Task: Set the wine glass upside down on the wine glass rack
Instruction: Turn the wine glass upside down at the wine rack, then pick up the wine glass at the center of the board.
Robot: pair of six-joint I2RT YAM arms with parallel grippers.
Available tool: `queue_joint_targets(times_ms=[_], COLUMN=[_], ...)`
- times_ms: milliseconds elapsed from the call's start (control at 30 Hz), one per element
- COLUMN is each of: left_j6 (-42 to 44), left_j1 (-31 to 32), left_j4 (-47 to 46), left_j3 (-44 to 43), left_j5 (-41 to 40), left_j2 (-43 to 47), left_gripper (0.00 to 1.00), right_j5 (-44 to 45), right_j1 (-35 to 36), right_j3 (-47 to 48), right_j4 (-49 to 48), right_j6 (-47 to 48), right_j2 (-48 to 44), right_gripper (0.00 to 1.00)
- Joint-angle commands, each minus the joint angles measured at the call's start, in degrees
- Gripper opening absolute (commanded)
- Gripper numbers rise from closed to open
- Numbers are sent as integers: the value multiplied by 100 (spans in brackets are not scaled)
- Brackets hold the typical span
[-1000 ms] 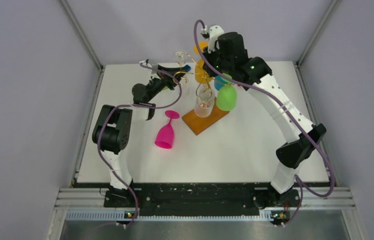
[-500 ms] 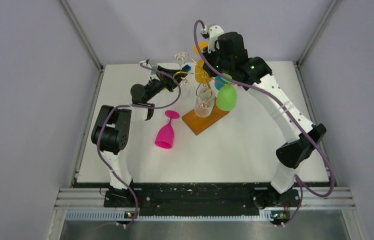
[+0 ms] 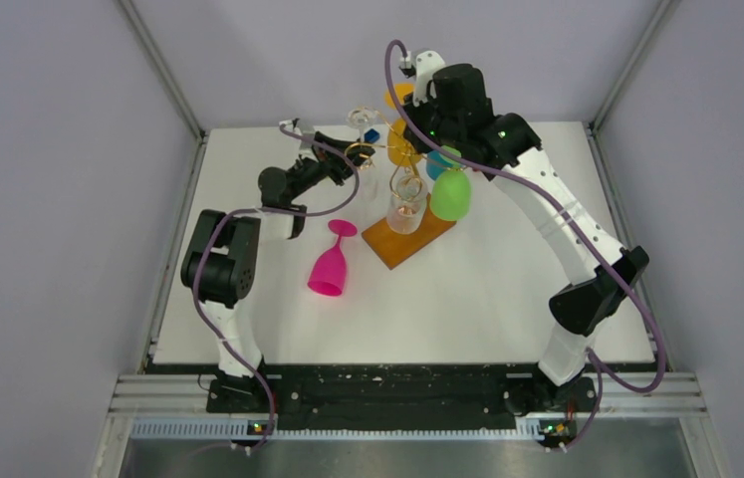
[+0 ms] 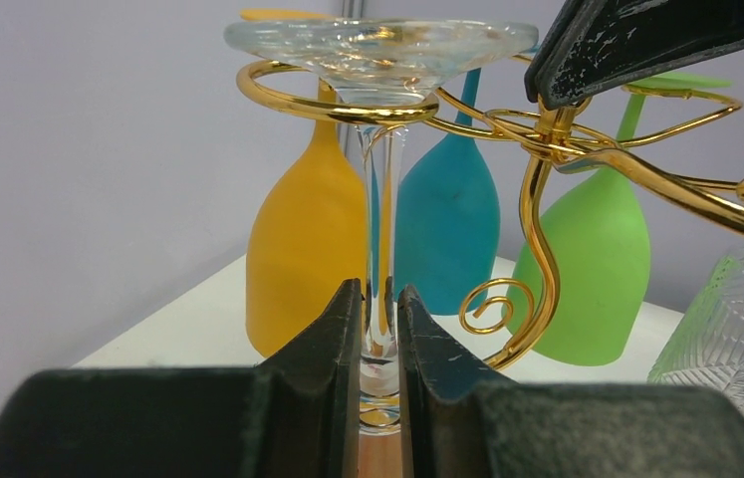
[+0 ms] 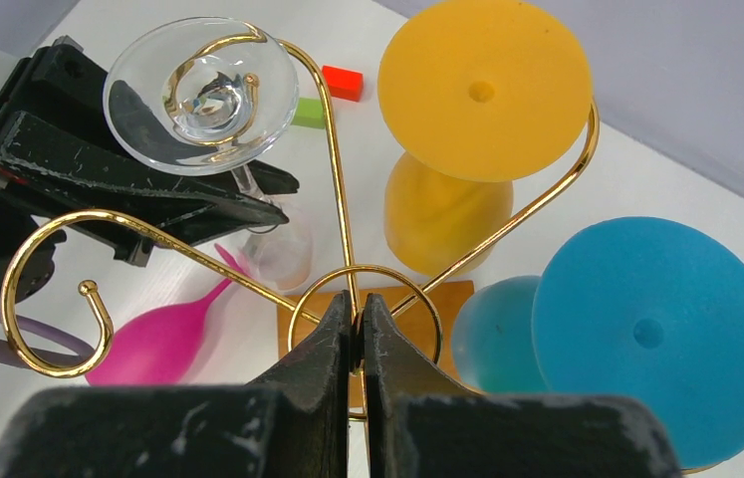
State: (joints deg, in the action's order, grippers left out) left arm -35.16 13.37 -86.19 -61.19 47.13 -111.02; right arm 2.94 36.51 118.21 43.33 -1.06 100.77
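Left wrist: left fingers [image 4: 323, 349] pinch wine glass [image 4: 379, 229] (inverted); right fingers [image 5: 323, 354] clamp wine glass rack [image 3: 417, 242].

Lab cell — grey panel walls [image 3: 49, 199], aluminium rail [image 3: 148, 396] (test rig).

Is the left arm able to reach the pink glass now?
Probably not yet: the left gripper is shut on the clear glass at the rack. The pink glass lies close beside that arm, nothing over it.

2 arms [image 3: 587, 249] — white links [image 3: 547, 194], black joints [image 3: 218, 264], purple cables [image 3: 386, 75], scuffed black fingers [image 4: 323, 383].
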Motion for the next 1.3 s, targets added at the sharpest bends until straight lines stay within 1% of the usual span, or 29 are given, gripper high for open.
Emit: queue_joint_targets(times_ms=[0,67,300,400,433,500,567,600,633,733,800,1000,1167,1233,1267], left_j6=[-89,-30,-30,-58,-61,-70,-77,-84,-94,-61,-11,302,168,242,321], left_j1=[8,8,-9,-18,-18,-19,-18,-18,-20,-27,-19,-18,6,21,36], left_j4=[-659,-660,-661,-662,-662,-658,-662,-662,-662,-662,-660,-599,-184,199,477], left_j3=[-110,-40,73,175,216,307,409,459,519,818,1113,2305,2897,3083,3160], left_j5=[184,115,52,14,-7,-35,-69,-72,-75,-133,-357,-1295,-1632,-1757,-1848], left_j2=[140,189,403,531,580,685,793,847,915,1150,1329,2074,2879,3217,3417], left_gripper=[25,36,57,71,74,83,89,95,98,99,99,99,99,99,99], right_j5=[-77,-67,-70,-55,-42,-23,-26,-32,-44,-57,-48,-7,42,60,58], right_j1=[41,40,41,38,41,40,40,36,35,40,43,40,40,37,41], right_j3=[131,127,121,105,93,80,93,91,94,83,88,59,-19,-69,-126], right_j4=[79,75,73,74,78,76,79,79,78,76,78,14,-58,-106,-155], right_j6=[76,71,73,72,71,71,71,72,71,71,71,77,247,263,261], right_j2=[63,71,83,70,66,68,76,80,80,75,70,50,-9,-63,-86], right_gripper=[0,0,0,0,0,0,0,0,0,0,0,13,21,23,25])
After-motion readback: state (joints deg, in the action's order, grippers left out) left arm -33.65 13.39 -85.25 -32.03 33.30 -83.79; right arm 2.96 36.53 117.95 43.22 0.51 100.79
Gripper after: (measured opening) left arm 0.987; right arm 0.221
